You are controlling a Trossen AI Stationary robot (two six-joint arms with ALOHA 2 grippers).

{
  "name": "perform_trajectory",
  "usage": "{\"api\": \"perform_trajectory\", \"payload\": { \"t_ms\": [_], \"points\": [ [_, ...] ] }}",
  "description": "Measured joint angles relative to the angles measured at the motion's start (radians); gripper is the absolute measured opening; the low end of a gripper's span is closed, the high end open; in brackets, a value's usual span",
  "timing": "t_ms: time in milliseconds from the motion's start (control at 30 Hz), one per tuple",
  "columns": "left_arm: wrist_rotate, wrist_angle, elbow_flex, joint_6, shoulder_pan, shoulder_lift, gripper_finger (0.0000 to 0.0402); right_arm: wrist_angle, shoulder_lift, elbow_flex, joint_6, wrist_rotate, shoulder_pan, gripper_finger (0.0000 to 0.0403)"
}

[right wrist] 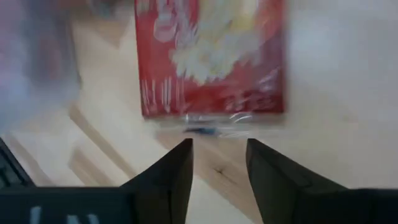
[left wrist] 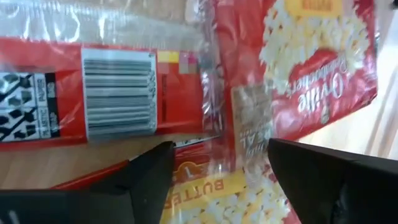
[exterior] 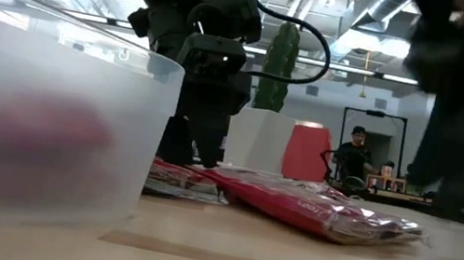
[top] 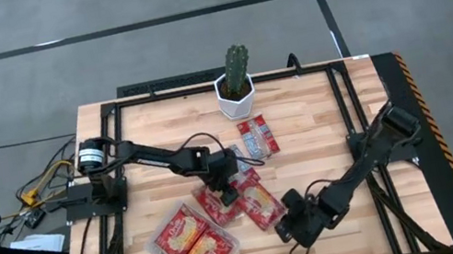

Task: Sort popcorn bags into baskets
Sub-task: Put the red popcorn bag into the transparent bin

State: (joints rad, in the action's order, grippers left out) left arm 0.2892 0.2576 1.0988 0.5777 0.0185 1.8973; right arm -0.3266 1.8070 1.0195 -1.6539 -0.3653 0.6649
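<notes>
Several red popcorn bags lie on the wooden table. Two large ones (top: 193,243) lie in the clear basket (top: 152,245) near the front. One lies flat near the cactus pot. My left gripper (left wrist: 217,152) hangs open, pointing steeply down over a small overlapping pile: a barcode-side bag (left wrist: 118,93), a large bag (left wrist: 311,62) and a bag reading BUTTER (left wrist: 205,186). My right gripper (right wrist: 217,149) is open just short of the clear sealed end (right wrist: 211,118) of another large bag (top: 261,203). My left gripper's open fingers (left wrist: 155,168) stand on either side of the crimped seam where the bags overlap, coming from above and slanting. Whether the fingertips touch the bags, I cannot tell. My right gripper touches nothing.
A white hexagonal pot with a green cactus (top: 236,83) stands at the table's far edge. Black frame rails run along both sides of the table (top: 346,115). In the low view the basket wall (exterior: 45,118) fills the near left. A person (exterior: 355,155) sits far off in the room.
</notes>
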Motion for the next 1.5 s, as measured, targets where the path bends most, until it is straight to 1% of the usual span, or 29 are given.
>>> {"api": "perform_trajectory", "payload": {
  "t_ms": [67,233,333,433,667,833,967,1033,1100,1200,1267,1400,1500],
  "points": [
    [0.010,-0.010,0.000,0.001,-0.001,-0.002,0.0247,0.060,0.047,0.000,0.013,0.049,-0.006,0.0162],
    [0.019,-0.040,-0.002,0.012,0.000,-0.002,0.0240,0.115,0.101,0.003,0.008,0.033,-0.011,0.0157],
    [0.021,-0.059,-0.002,0.014,0.000,-0.002,0.0239,0.090,0.096,0.004,0.019,0.043,-0.032,0.0161],
    [0.020,-0.085,-0.002,0.012,0.000,-0.002,0.0239,0.062,0.087,0.004,0.076,0.048,-0.062,0.0163],
    [0.038,-0.120,-0.002,0.010,0.000,-0.002,0.0239,0.075,0.085,0.003,0.226,0.092,-0.132,0.0154],
    [0.047,-0.118,-0.002,0.010,0.000,-0.002,0.0239,0.088,0.085,0.002,0.298,0.077,-0.154,0.0148],
    [0.044,-0.117,-0.002,0.010,-0.006,-0.002,0.0239,0.078,0.059,0.000,0.295,0.043,-0.150,0.0152],
    [0.043,-0.115,-0.002,0.010,-0.012,-0.002,0.0239,0.043,0.035,-0.006,0.271,0.008,-0.142,0.0155],
    [0.042,-0.110,-0.002,0.012,-0.019,-0.001,0.0239,0.030,-0.003,-0.007,0.221,0.008,-0.137,0.0157],
    [0.047,-0.118,-0.003,0.016,-0.030,-0.002,0.0239,-0.009,-0.072,-0.002,0.101,0.001,-0.089,0.0156],
    [0.052,-0.116,-0.003,0.023,-0.036,-0.002,0.0239,-0.037,-0.099,-0.002,0.016,-0.044,-0.049,0.0154],
    [0.055,-0.118,-0.003,0.036,-0.043,-0.002,0.0239,-0.148,-0.128,-0.002,-0.232,-0.122,0.017,0.0159],
    [0.055,-0.118,-0.003,0.036,-0.043,-0.002,0.0239,-0.178,-0.113,-0.002,-0.431,-0.155,0.052,0.0187]
  ]
}}
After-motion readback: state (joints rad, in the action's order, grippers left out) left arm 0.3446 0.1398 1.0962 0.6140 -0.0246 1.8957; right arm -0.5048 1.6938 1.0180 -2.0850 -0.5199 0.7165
